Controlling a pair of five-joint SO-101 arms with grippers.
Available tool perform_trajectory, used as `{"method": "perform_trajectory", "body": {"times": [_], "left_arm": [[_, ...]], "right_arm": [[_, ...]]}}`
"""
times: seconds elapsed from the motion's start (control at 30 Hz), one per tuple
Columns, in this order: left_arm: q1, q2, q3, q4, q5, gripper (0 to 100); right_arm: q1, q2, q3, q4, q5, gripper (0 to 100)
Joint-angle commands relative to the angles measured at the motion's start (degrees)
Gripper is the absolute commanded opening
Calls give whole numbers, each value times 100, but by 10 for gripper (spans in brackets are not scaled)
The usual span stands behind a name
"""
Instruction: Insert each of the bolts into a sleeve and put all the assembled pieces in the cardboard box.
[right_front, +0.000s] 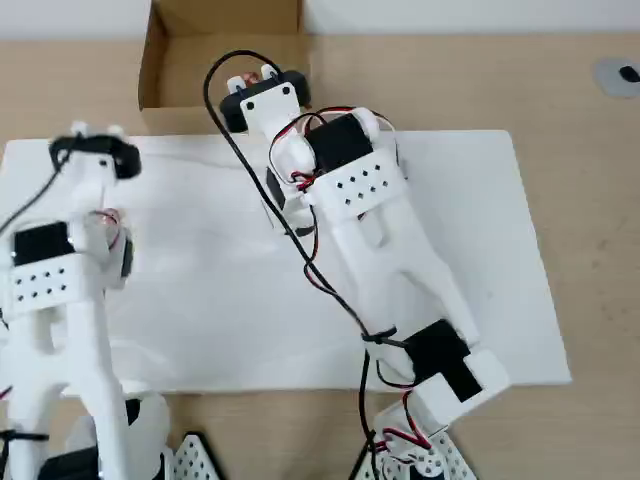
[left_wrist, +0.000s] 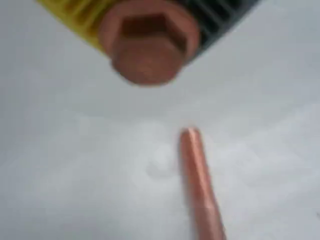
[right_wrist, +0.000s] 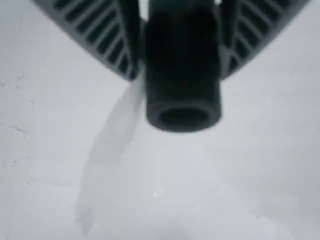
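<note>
Your left gripper (left_wrist: 147, 20) is clamped on a copper bolt (left_wrist: 147, 45). Its 6-sided head faces the wrist camera, with a yellow finger (left_wrist: 75, 15) on one side and a black ribbed finger (left_wrist: 220, 15) on the other. It hangs above the white mat (left_wrist: 60, 175). Beyond the bolt, a slim copper rod (left_wrist: 200, 185) shows against the mat; you cannot tell whether it is another bolt.

Your right gripper (right_wrist: 182, 30) grips a black sleeve (right_wrist: 182, 85) between 2 ribbed fingers (right_wrist: 95, 40). The sleeve's open end points toward the wrist camera, over a white surface (right_wrist: 250, 190).

From above, the white mat covers most of the wooden table (right_front: 590, 200). The open cardboard box (right_front: 155, 70) sits at the mat's far edge. 1 arm stretches across the mat, its tip at the box's near wall. The other arm stands over the mat's left side.
</note>
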Motion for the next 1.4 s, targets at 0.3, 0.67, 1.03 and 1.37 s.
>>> {"method": "perform_trajectory", "body": {"times": [0.3, 0.67, 1.03, 1.37], "left_arm": [[-62, -804, 1143, -378, 18, 38], [-79, -1446, 1635, -378, -185, 38], [-79, -1569, 1758, -387, -352, 39], [-79, -1569, 1758, -308, -422, 39]], "right_arm": [[-664, 110, 207, -53, -26, 11], [-409, 2035, 303, -1196, 976, 12], [-321, 2782, -462, -941, 2954, 55], [-338, 2782, -1253, -193, 3147, 257]]}}
